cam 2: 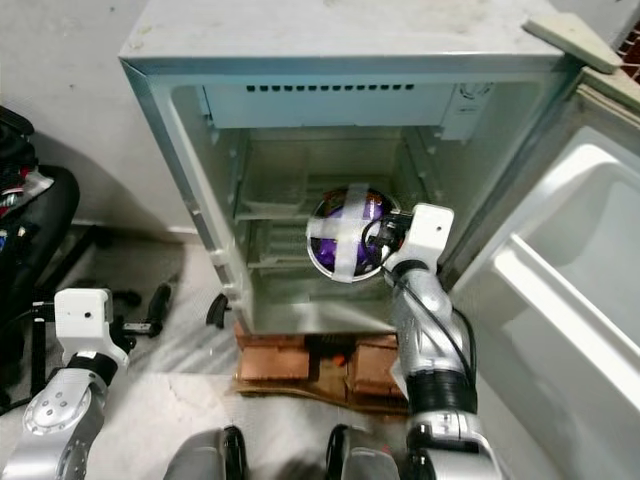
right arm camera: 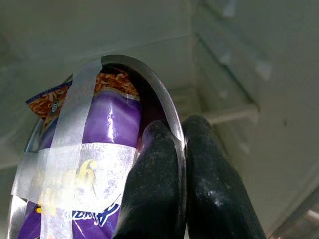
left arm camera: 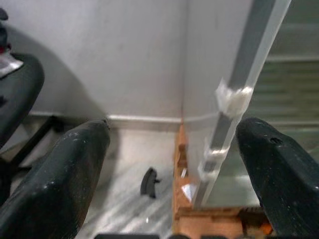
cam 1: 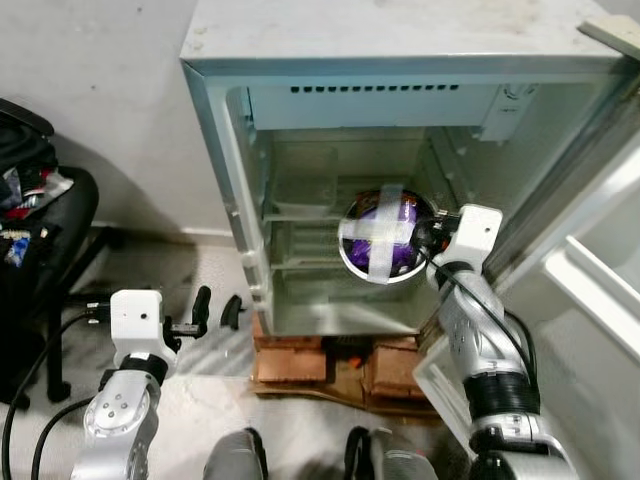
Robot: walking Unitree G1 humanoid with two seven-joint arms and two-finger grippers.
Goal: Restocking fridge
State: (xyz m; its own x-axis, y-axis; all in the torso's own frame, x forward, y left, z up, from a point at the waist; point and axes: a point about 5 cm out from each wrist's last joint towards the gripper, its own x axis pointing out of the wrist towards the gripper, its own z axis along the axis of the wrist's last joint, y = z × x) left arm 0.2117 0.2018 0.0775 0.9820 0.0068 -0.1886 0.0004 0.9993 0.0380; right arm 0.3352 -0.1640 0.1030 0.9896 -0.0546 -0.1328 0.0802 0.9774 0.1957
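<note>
Right claw [right arm camera: 180, 144] pinches bowl [cam 1: 381, 237] rim inside fridge [cam 1: 300, 120]

bowl [right arm camera: 169, 117]: polished metal, bright rim
snack packet [right arm camera: 107, 124]: glossy purple foil
tape [cam 1: 378, 232]: matt, translucent strips
fridge [cam 1: 400, 45]: dull painted metal, dusty top
bricks [cam 1: 290, 362]: rough reddish clay
right gripper [right arm camera: 182, 144]: matt black fingers, scuffed

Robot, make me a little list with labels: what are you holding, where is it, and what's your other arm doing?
holding: right tool pinches the rim of a metal bowl
in bowl: purple snack packet, taped over with a cross
where: inside the open fridge, at the middle shelf
left tool: open, low, outside the fridge
fridge stands on: bricks
</note>
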